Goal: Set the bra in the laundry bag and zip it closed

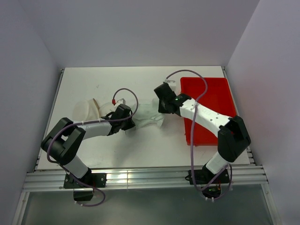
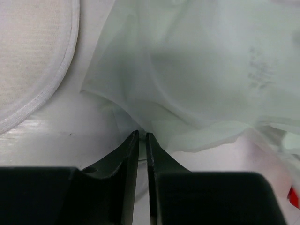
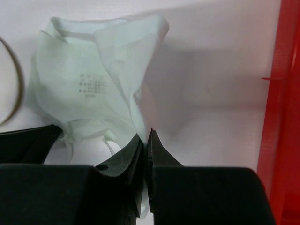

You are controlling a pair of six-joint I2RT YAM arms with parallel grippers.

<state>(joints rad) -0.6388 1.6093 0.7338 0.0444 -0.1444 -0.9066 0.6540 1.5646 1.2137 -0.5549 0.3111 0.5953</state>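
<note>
The bra (image 1: 149, 118) is a white, crumpled garment lying mid-table between my two grippers. In the left wrist view its thin fabric (image 2: 197, 70) runs down into my left gripper (image 2: 141, 136), whose jaws are pressed nearly together on its lower edge. In the right wrist view the bra (image 3: 84, 84) shows a small printed label, and my right gripper (image 3: 146, 135) is shut on its right edge. The laundry bag (image 1: 87, 110), a cream mesh pouch, lies to the left behind the left gripper (image 1: 129, 123); its round face (image 2: 28, 56) shows at the top left. The right gripper (image 1: 161, 110) is at the bra's far right side.
A red plastic tray (image 1: 211, 93) lies at the right of the table under the right arm; its rim (image 3: 281, 117) is close to the right gripper. Grey walls stand on the left, back and right. A purple cable (image 1: 131, 93) loops above the left wrist.
</note>
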